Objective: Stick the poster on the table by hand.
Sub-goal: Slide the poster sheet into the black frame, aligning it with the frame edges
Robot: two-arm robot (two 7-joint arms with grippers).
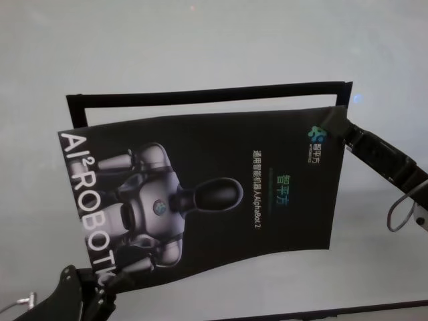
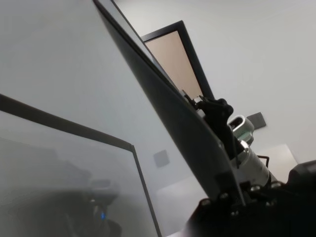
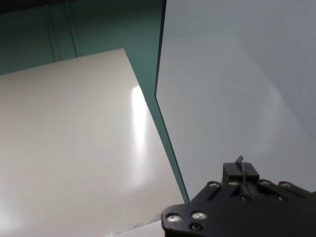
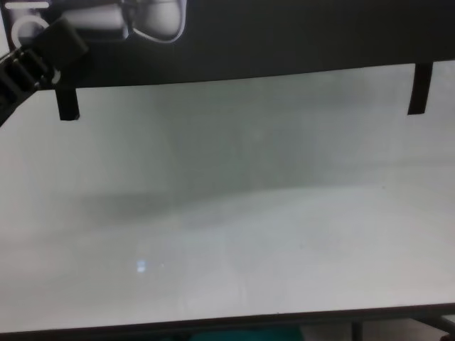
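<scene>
Poster (image 1: pixel 221 194) is hanging in the air over the middle of the table (image 1: pixel 200 47), both arms carrying it, sheet bowing a bit and not lying flat. Black strips (image 4: pixel 419 89) are showing past its near edge in the chest view, the side ends of the outline on the tabletop. Left gripper (image 1: pixel 107 286) is pinching the poster's corner toward the table's near left corner; left wrist view is showing the sheet edge-on, clamped in the fingers. Right gripper (image 1: pixel 334 124) is sitting at the opposite corner, toward the far right side of the table, seemingly gripping it, but whether its fingers are closed I cannot tell. Black outline frame (image 1: pixel 200 93) is marking the tabletop, peeking out past the poster's far edge. Step looks like positioning, sticking not started. Next move probably needs lowering the sheet level, squaring it to the outline, then pressing the poster down.
</scene>
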